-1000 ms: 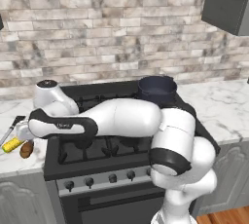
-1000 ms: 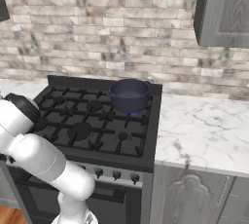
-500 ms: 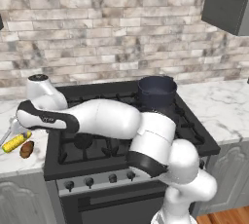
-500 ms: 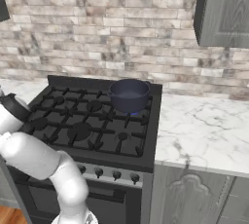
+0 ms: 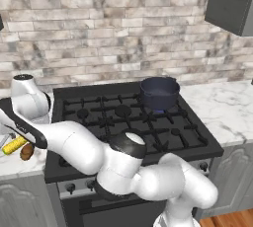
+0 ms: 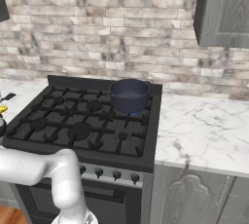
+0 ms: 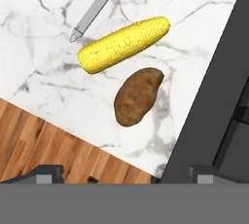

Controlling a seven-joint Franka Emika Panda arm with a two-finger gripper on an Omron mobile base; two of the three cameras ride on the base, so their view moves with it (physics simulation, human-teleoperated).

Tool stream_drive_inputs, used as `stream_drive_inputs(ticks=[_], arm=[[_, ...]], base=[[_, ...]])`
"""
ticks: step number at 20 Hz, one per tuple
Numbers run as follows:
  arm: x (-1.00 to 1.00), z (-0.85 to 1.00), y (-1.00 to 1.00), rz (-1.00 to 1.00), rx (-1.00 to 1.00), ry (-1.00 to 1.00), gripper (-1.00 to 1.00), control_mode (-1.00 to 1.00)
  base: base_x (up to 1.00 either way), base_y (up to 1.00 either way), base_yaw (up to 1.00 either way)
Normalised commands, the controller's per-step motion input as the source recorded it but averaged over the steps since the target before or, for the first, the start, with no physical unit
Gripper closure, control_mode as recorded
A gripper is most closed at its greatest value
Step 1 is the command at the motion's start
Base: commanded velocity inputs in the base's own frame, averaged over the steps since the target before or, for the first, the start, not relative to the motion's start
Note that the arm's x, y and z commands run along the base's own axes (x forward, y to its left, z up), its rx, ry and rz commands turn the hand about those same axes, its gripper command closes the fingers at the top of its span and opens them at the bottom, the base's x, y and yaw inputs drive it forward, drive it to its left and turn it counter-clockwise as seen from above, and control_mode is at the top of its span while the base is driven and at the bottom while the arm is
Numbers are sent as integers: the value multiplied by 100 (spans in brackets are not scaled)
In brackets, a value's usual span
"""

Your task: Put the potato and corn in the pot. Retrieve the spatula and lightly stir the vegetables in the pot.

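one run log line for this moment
stage: reach for vegetables | gripper: open, above potato | corn: on counter beside it | pot: on stove

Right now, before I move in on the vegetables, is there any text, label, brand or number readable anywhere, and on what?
None: no readable text in any view.
The stove knobs carry no legible markings.
The corn, potato, spatula handle and pot are plain.
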Motion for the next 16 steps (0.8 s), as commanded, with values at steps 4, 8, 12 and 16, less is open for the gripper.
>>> stream_drive_inputs(ticks=[4,8,12,16], arm=[[8,-11,34,-3,0,2,-100,-100],[0,-29,-32,-11,0,0,-100,-100],[0,-62,-27,-24,0,3,-100,-100],[8,-90,11,-14,5,0,-100,-100]], base=[[0,0,0],[0,0,0],[0,0,0],[0,0,0]])
